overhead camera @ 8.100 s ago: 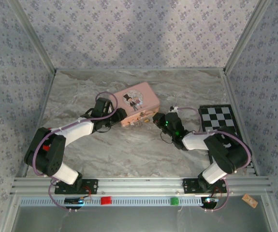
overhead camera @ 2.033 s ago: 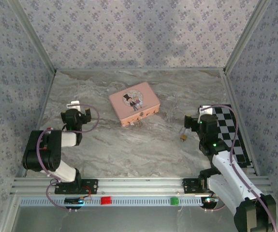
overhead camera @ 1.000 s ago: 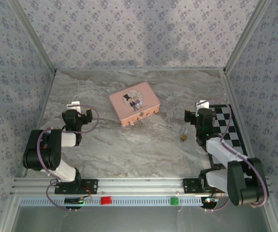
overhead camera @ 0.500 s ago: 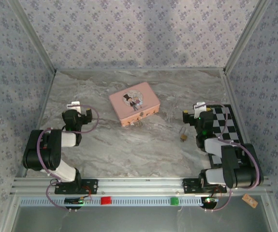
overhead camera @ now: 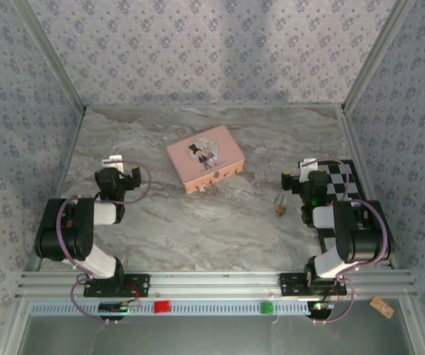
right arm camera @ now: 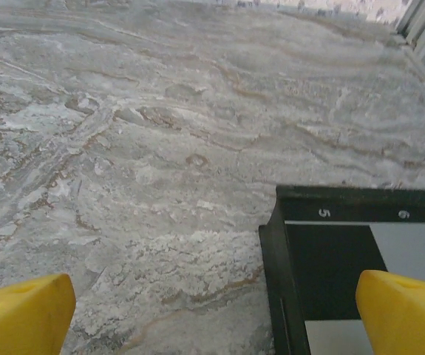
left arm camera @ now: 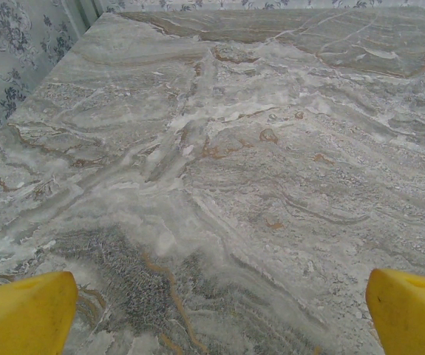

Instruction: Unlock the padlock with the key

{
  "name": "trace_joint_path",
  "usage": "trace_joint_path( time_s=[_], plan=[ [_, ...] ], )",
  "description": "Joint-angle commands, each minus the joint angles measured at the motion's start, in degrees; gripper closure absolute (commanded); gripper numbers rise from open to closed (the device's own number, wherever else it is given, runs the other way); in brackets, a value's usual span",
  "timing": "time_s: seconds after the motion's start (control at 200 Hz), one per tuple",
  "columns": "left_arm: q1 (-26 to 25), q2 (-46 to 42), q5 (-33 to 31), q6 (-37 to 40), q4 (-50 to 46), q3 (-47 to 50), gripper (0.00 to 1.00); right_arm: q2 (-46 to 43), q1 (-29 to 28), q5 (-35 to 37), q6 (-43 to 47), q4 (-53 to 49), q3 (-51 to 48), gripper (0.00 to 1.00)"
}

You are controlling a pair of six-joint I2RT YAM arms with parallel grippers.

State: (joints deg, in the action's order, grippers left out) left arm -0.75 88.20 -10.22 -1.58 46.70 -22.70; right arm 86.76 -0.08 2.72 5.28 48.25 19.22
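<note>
**Arm hardware: finish, cabling, markings**

The left arm point(overhead camera: 79, 233) and right arm point(overhead camera: 349, 237) are of matching build: bulky, rounded black joint housings joined by smooth white link covers. A lilac cable point(overhead camera: 144, 181) loops along each arm. Thin red wiring point(overhead camera: 70, 220) shows at the left arm's large housing. A green indicator light point(overhead camera: 315, 199) glows on the right arm's forward black housing. Each arm is mounted on a black base plate point(overhead camera: 116, 285). The left gripper point(left arm camera: 219, 322) and right gripper point(right arm camera: 216, 322) both carry blunt, bright yellow fingertips point(left arm camera: 24, 314), unmarked.
</note>
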Motion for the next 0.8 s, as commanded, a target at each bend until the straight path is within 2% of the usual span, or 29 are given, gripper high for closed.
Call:
trace_joint_path(
  time_s=[0.0, 0.795],
  plan=[
    [0.24, -0.31, 0.81, -0.85, 0.94, -0.50, 0.00, 0.35, 0.52, 0.46, -2.30, -0.31, 2.30, 0.01],
    [0.26, -0.31, 0.76, -0.80, 0.94, -0.57, 0.00, 0.43, 1.57, 0.00, -3.61, -2.28, 3.31, 0.01]
  ],
)
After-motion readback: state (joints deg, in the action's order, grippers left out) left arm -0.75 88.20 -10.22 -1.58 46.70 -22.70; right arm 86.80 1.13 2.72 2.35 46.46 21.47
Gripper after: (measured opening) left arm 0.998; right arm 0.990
